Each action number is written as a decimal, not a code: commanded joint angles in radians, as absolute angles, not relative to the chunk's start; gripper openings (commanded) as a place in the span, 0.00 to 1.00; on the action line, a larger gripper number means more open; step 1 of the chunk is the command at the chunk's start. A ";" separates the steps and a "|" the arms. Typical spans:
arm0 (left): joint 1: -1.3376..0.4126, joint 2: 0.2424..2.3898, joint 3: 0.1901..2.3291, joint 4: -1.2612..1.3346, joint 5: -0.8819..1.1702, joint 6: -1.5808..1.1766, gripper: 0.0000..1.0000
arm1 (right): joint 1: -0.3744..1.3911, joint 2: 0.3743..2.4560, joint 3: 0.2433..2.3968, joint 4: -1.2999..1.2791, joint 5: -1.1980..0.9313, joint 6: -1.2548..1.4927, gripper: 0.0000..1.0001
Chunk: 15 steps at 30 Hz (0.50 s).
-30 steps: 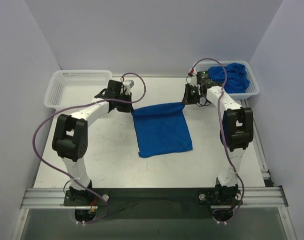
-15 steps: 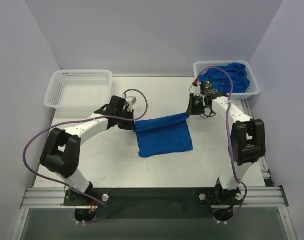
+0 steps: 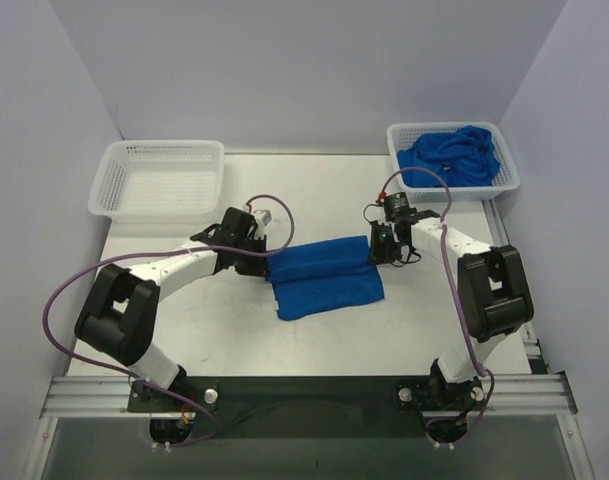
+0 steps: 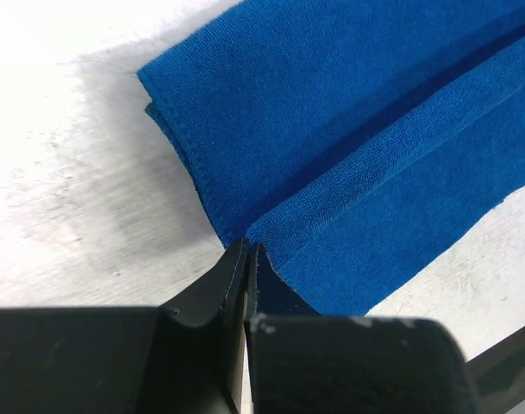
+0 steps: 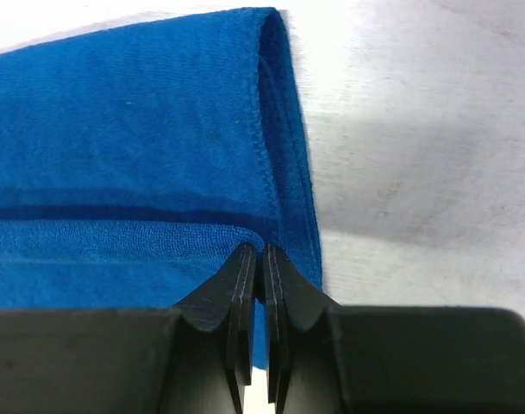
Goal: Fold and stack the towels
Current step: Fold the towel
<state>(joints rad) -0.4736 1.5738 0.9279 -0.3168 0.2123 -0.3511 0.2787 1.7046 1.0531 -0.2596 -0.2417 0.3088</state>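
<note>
Both tools clamp the towel (image 3: 324, 275) mid-table (image 3: 204, 330): left tool (image 4: 247, 252) and right tool (image 5: 260, 255) each pinch an end of the doubled-over edge. I judge it light, limp terry, best held by the corners. Farther back, a heap (image 3: 449, 152), probably more towels, fills the right basket (image 3: 459, 190).

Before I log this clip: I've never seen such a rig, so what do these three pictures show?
Two white robot arms, bolted at a table's near edge. The wide picture is from a camera above and behind them; the two close-ups are from cameras on the wrists. A blue towel, partly folded, lies between the arms. The left fingers and right fingers are each shut on one corner. An empty basket sits far left; a second basket far right holds more blue towels.
</note>
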 commanded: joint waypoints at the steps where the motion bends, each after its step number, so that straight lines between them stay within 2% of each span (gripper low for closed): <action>1: -0.512 1.604 0.913 -0.273 0.198 -0.393 0.00 | 0.265 1.698 1.026 -0.219 -0.187 0.334 0.00; 8: -0.531 1.649 0.856 -0.219 0.186 -0.488 0.00 | 0.256 1.739 1.029 -0.195 -0.202 0.321 0.00; 15: -0.511 1.661 0.885 -0.244 0.123 -0.480 0.00 | 0.256 1.741 1.054 -0.187 -0.224 0.342 0.00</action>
